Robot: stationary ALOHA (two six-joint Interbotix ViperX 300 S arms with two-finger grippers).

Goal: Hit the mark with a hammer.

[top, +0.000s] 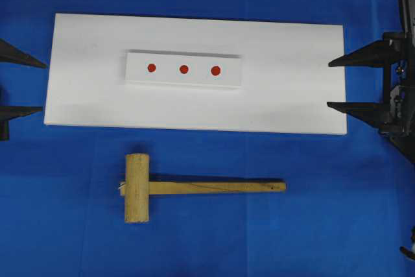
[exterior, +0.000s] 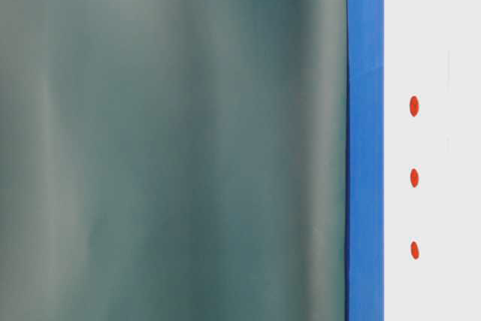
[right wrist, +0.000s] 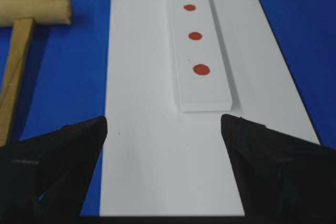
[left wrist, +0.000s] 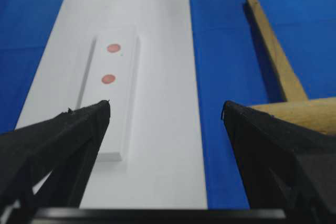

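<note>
While both arms sit at the table edges, nothing is held. Nearest the bottom of the overhead view, the hammer [top: 185, 187] lies flat on the blue table cover [top: 324, 225], just below the white board [top: 97, 95] and not touching it. Its head [top: 136, 187] is to the left, lying crosswise; the handle [top: 220, 187] runs right, parallel to the board's long edge.

Above that, the board carries a smaller raised white strip [top: 168, 81] with three red marks [top: 183, 69] in a row along it.

Left gripper [top: 44, 87]: jaws wide apart, empty, tips right at the board's left edge. Its wrist view shows the strip between the fingers and the hammer head off by the right finger.

Right gripper [top: 328, 84]: jaws also spread, empty, tips over the board's right end. From its wrist view the strip and all three marks line up between the fingers, with the hammer off to the left.

Table-level view is mostly blocked by a blurred grey-green surface [exterior: 173, 140]; only a blue band and the three marks show.
</note>
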